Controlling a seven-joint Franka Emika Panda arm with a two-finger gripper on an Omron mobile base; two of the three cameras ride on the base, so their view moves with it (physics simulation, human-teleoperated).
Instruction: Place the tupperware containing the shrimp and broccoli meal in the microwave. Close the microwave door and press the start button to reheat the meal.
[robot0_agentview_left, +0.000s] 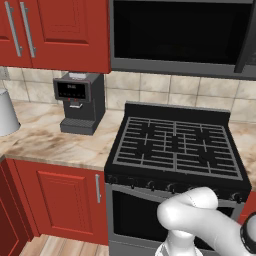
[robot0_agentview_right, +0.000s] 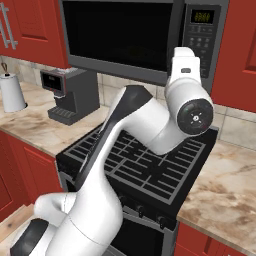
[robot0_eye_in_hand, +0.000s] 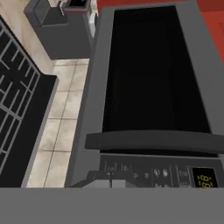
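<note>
Microwave (robot0_agentview_right: 120, 37), dark grey and as wide as the stove (robot0_agentview_left: 175, 145) beneath it, hangs above the black range among red cabinets (robot0_agentview_left: 55, 30). Its door (robot0_eye_in_hand: 153, 74), a grey frame around a big black window, lies closed flush with the front, a long grey handle (robot0_eye_in_hand: 153, 141) running along the edge next to the control panel (robot0_agentview_right: 199, 30). That panel sits on the right side of the unit, its small display (robot0_eye_in_hand: 202, 178) glowing yellow-green over rows of buttons.

White robot arm (robot0_agentview_right: 145, 125) rises from the near side of the stove and bends up to the right, its wrist held in front of the control panel. The gripper's tips cannot be made out in any view; its fingers are drawn together, and nothing can be seen between them.

On the marbled counter (robot0_agentview_left: 50, 140) to the left of the stove stands a black coffee machine (robot0_agentview_left: 80, 102), and farther left a pale kettle (robot0_agentview_right: 12, 92) near the tiled wall.
</note>
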